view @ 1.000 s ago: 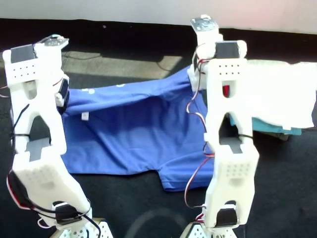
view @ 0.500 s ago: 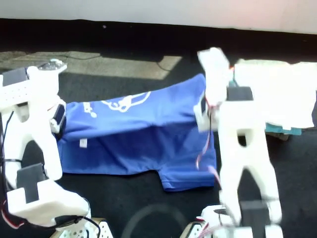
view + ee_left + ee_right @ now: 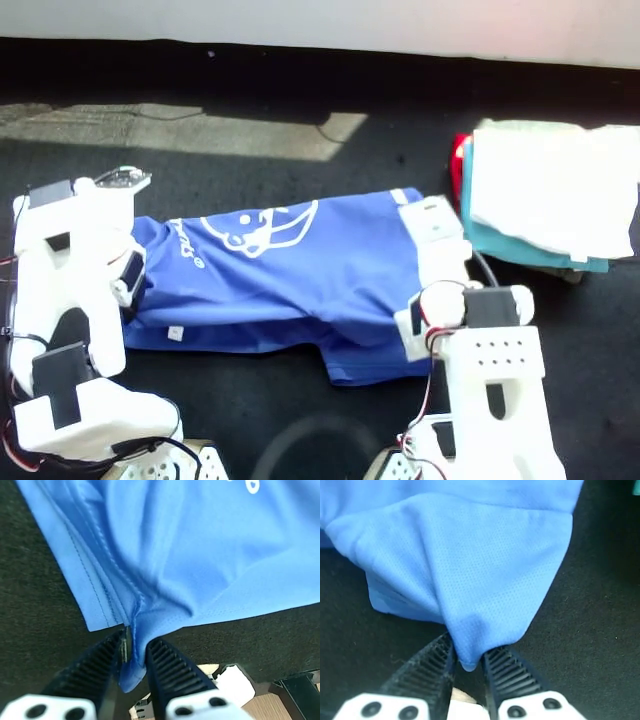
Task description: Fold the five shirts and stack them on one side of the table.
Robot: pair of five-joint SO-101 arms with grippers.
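Left end effector (image 3: 135, 647): clamped on blue shirt (image 3: 290, 270) edge, centre-left of high view. Right end effector (image 3: 467, 660): pinching opposite edge, probably to lay the fold evenly. Shirt mid-desk (image 3: 330, 410); folded stack (image 3: 550, 200) upper right.

- High view: from above the near edge of the table (image 3: 250, 410), looking down and across it, wide enough for the whole blue shirt (image 3: 290, 265).
- Left wrist view: along the left gripper (image 3: 136, 644), very close to the shirt.
- Right wrist view: along the right gripper (image 3: 468, 651), equally close.
- All share shirt and table.
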